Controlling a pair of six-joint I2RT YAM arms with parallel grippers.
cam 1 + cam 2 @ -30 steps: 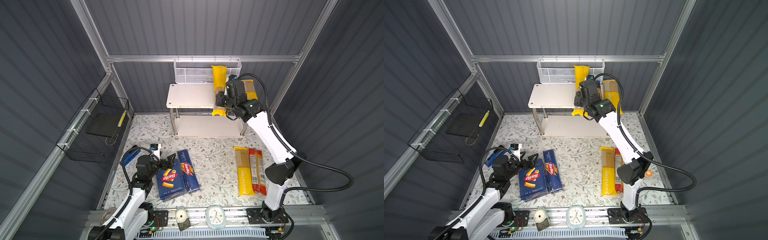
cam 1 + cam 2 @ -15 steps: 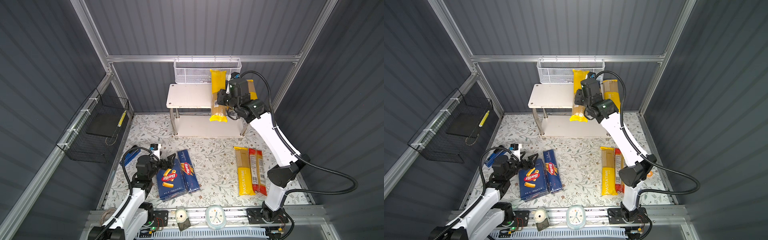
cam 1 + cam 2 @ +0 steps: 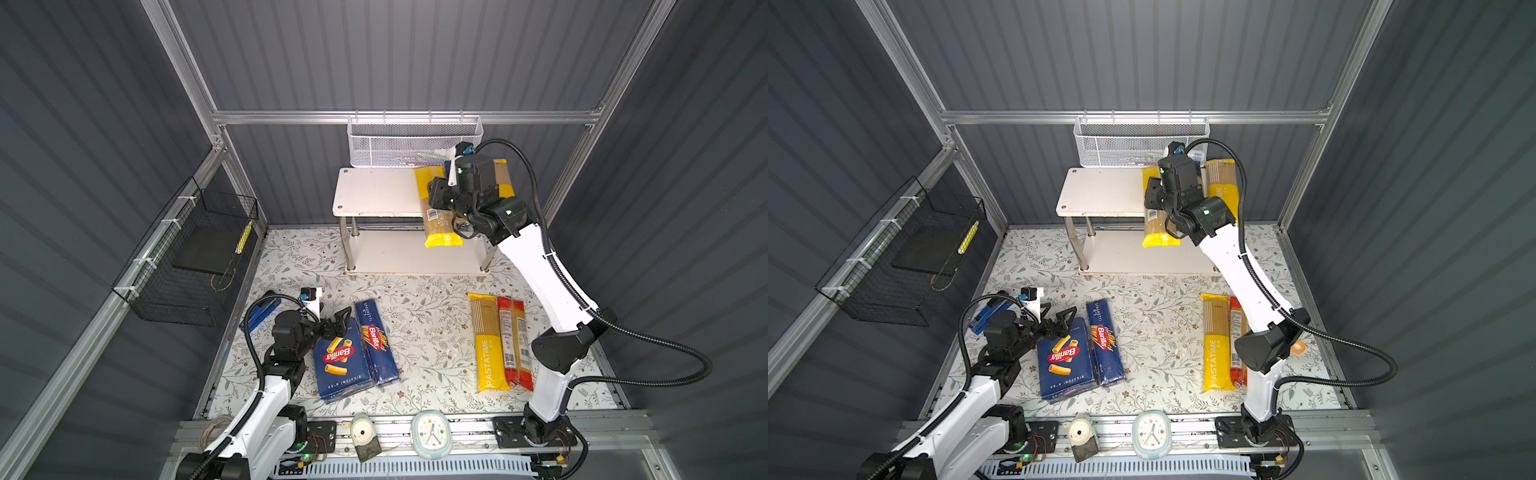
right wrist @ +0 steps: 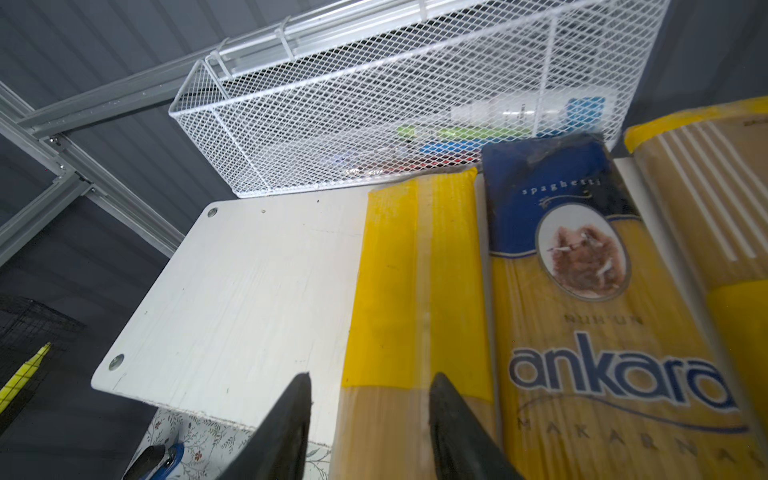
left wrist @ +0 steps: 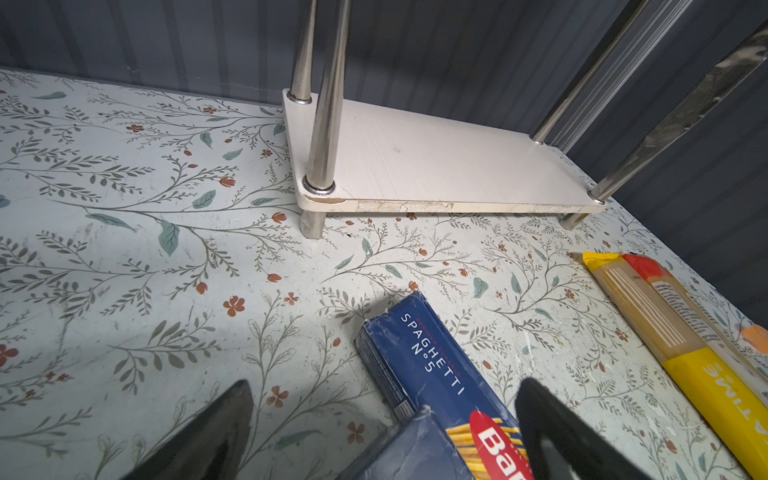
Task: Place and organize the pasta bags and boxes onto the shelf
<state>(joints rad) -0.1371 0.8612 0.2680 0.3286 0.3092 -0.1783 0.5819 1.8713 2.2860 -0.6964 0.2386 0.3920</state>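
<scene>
On the white shelf (image 3: 374, 191) (image 3: 1100, 191) the top board (image 4: 249, 291) carries a plain yellow bag (image 3: 436, 216) (image 3: 1156, 224) (image 4: 415, 270), its near end hanging over the front edge. Beside it lie the blue "ankara" bag (image 4: 582, 311) and a PASTATIME bag (image 3: 505, 178) (image 4: 706, 208). My right gripper (image 4: 372, 374) (image 3: 440, 197) straddles the yellow bag, open, with bare shelf showing beside one finger. On the floor lie another PASTATIME bag (image 3: 488, 340), a red bag (image 3: 515, 345), the rigatoni box (image 3: 340, 361) and the spaghetti box (image 3: 376, 340) (image 5: 432, 357). My left gripper (image 3: 334, 326) (image 5: 386, 382) is open above the boxes' far ends.
A white mesh basket (image 3: 415, 141) hangs just behind the shelf's top board. A black wire basket (image 3: 195, 257) is on the left wall. A blue object (image 3: 259, 311) lies left of my left arm. A clock (image 3: 431, 434) and a timer (image 3: 363, 434) sit on the front rail.
My right gripper has lowered the yellow bag from a steep tilt until it lies on the top board next to the ankara bag, and its jaws have widened. The left arm is unmoved.
</scene>
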